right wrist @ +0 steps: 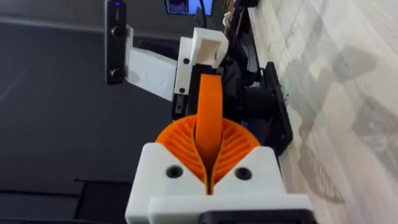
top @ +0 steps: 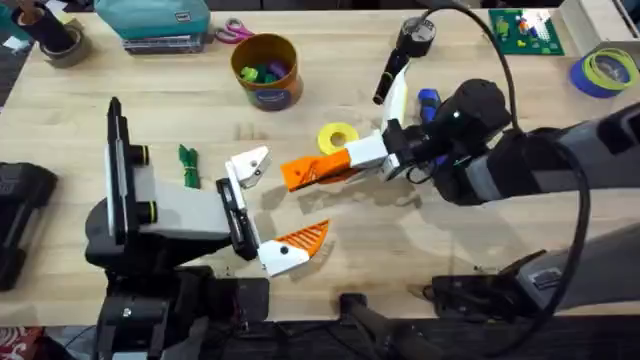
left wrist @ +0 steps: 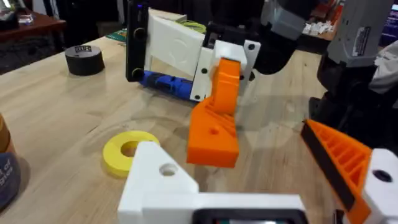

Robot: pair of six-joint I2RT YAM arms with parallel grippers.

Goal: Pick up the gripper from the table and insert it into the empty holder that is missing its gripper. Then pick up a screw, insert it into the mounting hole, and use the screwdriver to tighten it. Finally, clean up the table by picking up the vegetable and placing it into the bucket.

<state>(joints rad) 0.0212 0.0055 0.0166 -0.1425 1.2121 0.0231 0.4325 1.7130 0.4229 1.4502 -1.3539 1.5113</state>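
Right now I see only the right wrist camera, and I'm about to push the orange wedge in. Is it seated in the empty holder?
Observer: Not yet. From overhead, the orange wedge in the right gripper sits close beside the empty holder on the open left gripper.
Operator: Is anything on the table near it?
Observer: Yes. A yellow disc lies flat on the table just beside the wedge.
Operator: And where is the screwdriver for afterwards?
Observer: The blue screwdriver lies on the table beyond your gripper, partly hidden by the arm.
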